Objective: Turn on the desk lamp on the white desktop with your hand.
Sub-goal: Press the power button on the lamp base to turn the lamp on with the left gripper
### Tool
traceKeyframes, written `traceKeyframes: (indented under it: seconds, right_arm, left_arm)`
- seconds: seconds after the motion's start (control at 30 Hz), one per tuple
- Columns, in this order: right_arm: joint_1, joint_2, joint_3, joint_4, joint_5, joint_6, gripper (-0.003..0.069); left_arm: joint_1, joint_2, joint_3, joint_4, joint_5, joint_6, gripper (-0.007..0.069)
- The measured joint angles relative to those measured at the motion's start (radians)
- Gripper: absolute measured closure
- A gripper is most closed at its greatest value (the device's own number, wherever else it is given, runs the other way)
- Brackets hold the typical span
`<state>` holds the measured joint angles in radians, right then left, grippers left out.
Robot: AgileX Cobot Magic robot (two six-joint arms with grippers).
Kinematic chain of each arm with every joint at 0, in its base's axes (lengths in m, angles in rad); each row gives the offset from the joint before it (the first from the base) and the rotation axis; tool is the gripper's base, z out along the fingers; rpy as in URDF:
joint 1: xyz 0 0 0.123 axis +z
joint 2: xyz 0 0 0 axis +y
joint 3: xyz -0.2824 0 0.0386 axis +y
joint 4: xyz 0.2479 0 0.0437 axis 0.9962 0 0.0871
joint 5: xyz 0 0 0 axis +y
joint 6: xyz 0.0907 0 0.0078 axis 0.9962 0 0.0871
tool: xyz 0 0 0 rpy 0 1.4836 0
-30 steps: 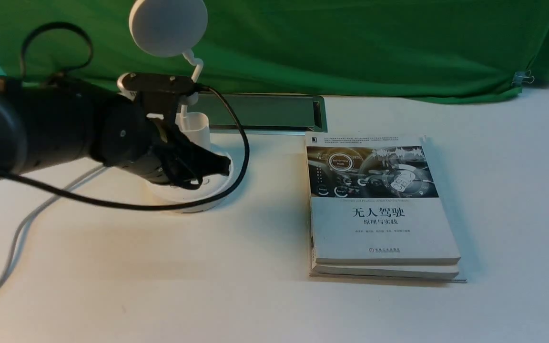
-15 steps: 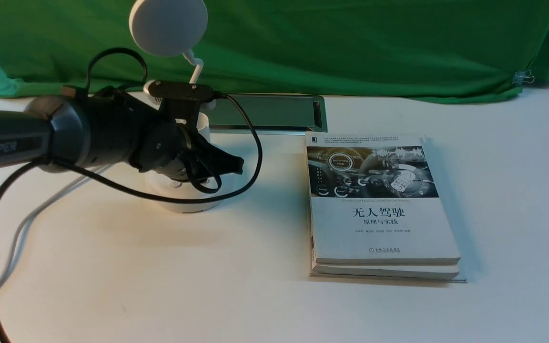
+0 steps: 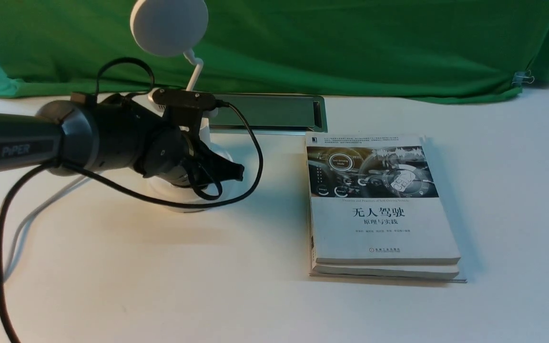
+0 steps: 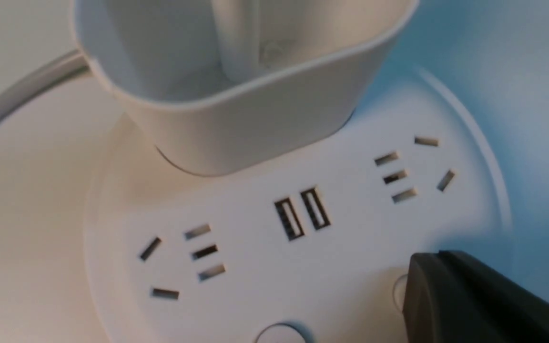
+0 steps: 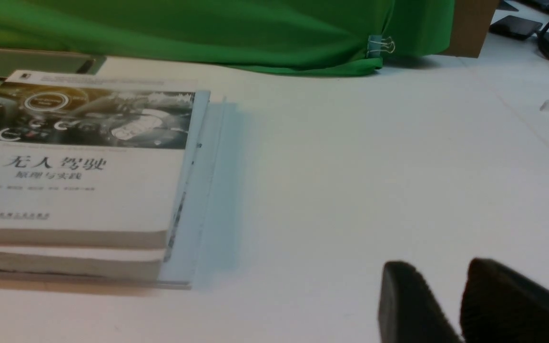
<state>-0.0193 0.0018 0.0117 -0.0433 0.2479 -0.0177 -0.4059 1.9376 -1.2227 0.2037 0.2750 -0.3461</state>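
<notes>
The white desk lamp stands at the back left of the white desktop [image 3: 160, 286]. Its disc head [image 3: 168, 26] looks unlit. My left gripper [image 3: 238, 172], the black PIPER hand, is shut and hangs low over the lamp's round base [image 3: 184, 206], in front of the cup holder [image 3: 204, 136]. In the left wrist view the shut tip [image 4: 439, 259] covers most of one round button [image 4: 400, 290]. I cannot tell if it touches. A second button [image 4: 281, 334] shows beside it, below the USB ports [image 4: 301, 218]. My right gripper [image 5: 446, 281] is slightly open, empty, low over the bare desktop.
A stack of two books [image 3: 379, 205] lies right of the lamp and also shows in the right wrist view [image 5: 74, 162]. A metal-framed cable slot [image 3: 265, 112] is behind the lamp. Green cloth [image 3: 350, 43] hangs along the back. The lamp's grey cord [image 3: 22, 228] runs off to the left.
My left arm has reached forward and to the right over the lamp base. In the last half second its shut tip has dropped slightly towards the base.
</notes>
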Motion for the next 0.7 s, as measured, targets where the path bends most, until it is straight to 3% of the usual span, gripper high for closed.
traceKeyframes:
  seconds: [0.7]
  right_arm:
    - [0.0, 0.0, 0.0, 0.0, -0.001, 0.0, 0.0421]
  left_arm:
    - [-0.006, -0.011, -0.016, -0.014, 0.009, -0.041, 0.0623]
